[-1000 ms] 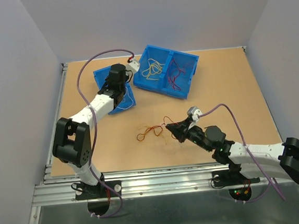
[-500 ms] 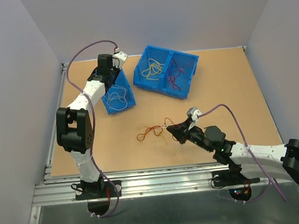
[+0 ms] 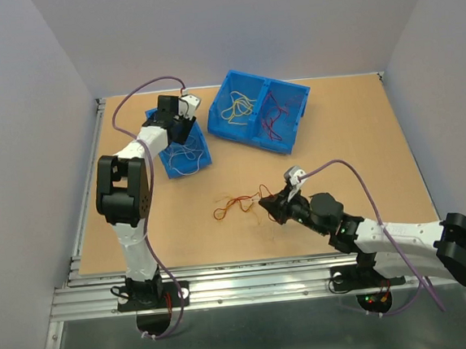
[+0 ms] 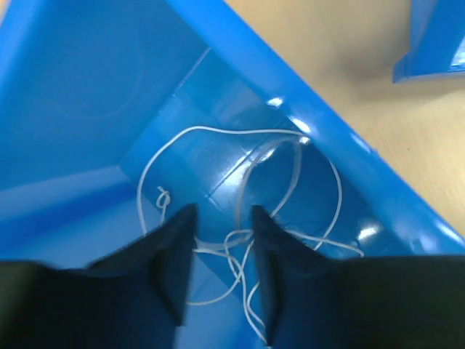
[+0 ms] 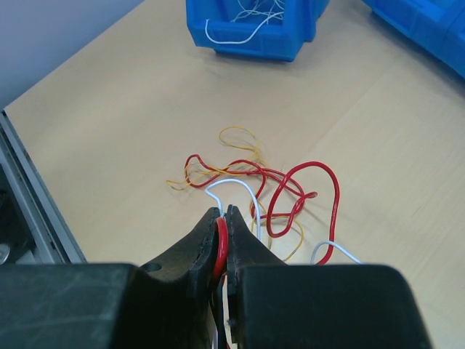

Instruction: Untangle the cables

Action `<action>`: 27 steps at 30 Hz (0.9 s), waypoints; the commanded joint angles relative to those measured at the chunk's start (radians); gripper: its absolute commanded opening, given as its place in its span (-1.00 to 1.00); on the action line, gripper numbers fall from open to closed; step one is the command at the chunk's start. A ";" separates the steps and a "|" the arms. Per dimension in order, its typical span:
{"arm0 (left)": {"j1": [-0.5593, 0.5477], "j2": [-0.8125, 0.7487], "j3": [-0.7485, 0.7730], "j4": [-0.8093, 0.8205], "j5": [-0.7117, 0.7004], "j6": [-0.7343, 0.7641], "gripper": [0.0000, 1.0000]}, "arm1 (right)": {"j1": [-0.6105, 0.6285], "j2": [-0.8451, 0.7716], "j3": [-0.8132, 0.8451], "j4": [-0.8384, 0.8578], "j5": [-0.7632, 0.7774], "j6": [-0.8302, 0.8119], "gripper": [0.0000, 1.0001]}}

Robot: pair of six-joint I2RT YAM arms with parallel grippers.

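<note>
At the left, the left gripper (image 4: 222, 218) hangs inside the small blue bin (image 4: 73, 73) with its fingers spread and nothing between them. Loose white wires (image 4: 231, 240) lie on the bin floor just below, so this bin looks to be where white ones are collected. Near it on the table (image 3: 353, 148) sits the larger two-part bin (image 3: 255, 144), with yellow wires (image 3: 238, 109) in its left half and red wires (image 3: 273, 114) in its right, which suggests sorting by colour. In the middle of the table the remaining tangle (image 5: 269, 182) of red, yellow and white loops lies flat. At its near edge the right gripper (image 5: 221, 214) is pinched tight on a red wire (image 5: 220, 243), held well above the table, probably to draw that strand out of the knot.
</note>
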 commanded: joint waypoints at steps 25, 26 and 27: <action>-0.157 -0.763 -0.557 -0.151 0.188 0.438 0.47 | -0.002 0.069 0.227 -0.193 0.073 0.030 -0.99; -0.175 -0.779 -0.572 -0.152 0.179 0.431 0.48 | 0.000 0.062 0.223 -0.194 0.071 0.030 -0.99; -0.216 -0.803 -0.598 -0.151 0.161 0.421 0.48 | 0.000 0.057 0.220 -0.197 0.074 0.033 -0.99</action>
